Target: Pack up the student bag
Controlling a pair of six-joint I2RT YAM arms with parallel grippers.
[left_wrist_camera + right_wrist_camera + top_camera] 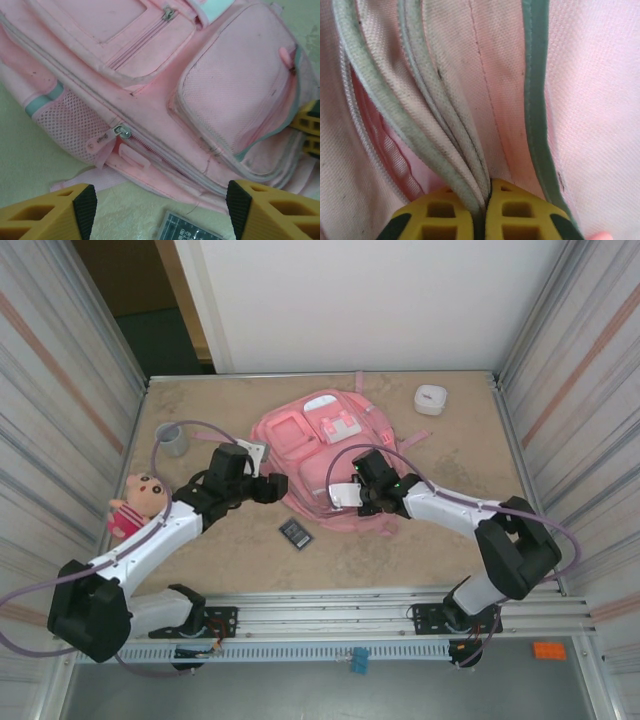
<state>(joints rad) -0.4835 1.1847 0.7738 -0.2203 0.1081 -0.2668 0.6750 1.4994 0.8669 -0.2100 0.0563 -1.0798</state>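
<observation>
The right claw (482, 200) was pinched tight on the student bag (585, 100). Its two yellow fingers (520, 215) were squeezed together over a bunch of pale piped edges (445, 125) at the bag's near rim. Just right of that pinch ran a grey-green strip of trim (536, 100), and to its left a line of zip teeth (375, 145) curved away. The pink bag lay flat on the table (420, 540), pockets up, spreading from this claw toward the far wall.

The left claw (160, 210) stood wide and held nothing, hovering just off the bag's near left edge. Straight ahead of it sat a zip pull (120, 131) and a mesh side pocket (75, 125). Right beneath it lay a dark flat item (187, 231) with printed writing, close to the bag but apart from it.

Farther out to the left claw's left were a doll (135, 502) and a grey cup (173, 439). Well beyond the right claw, toward the far right corner, sat a small white tub (430, 398).
</observation>
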